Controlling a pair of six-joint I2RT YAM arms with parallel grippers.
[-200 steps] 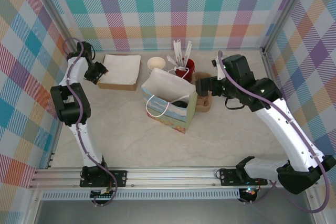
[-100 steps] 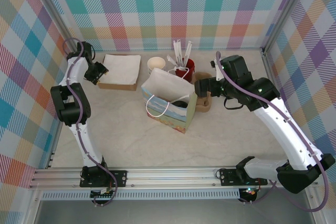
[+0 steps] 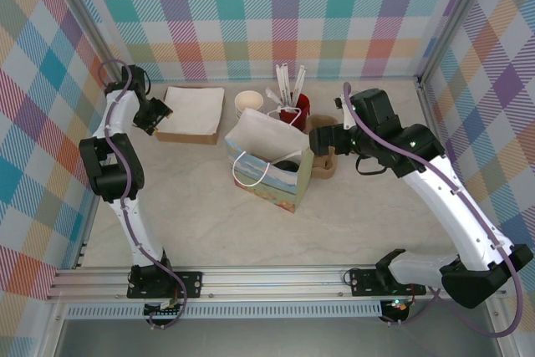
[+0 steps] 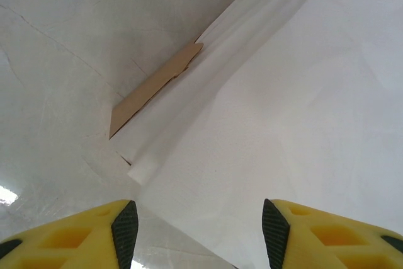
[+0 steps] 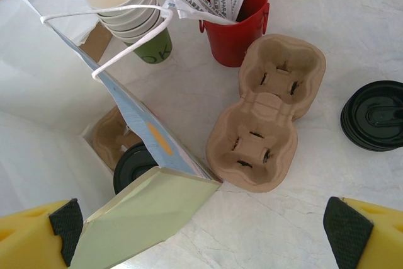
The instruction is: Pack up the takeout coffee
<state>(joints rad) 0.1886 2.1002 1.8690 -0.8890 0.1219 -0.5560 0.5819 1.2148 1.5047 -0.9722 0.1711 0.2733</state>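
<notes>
You're holding your right hand [image 5: 204,226] wide apart over the edge of the white paper bag [image 5: 53,92], where the takeout coffee [image 5: 133,167] with its round black plastic lid is sitting inside. Farther back, your left hand [image 4: 200,231] is hovering, jaws apart, over white paper napkins [image 4: 289,92].

robot lab cell: plaid backdrop walls [image 3: 251,14], aluminium frame [image 3: 267,276]

Takeout coffee [image 3: 287,165] inside paper bag [image 3: 255,135]
</notes>
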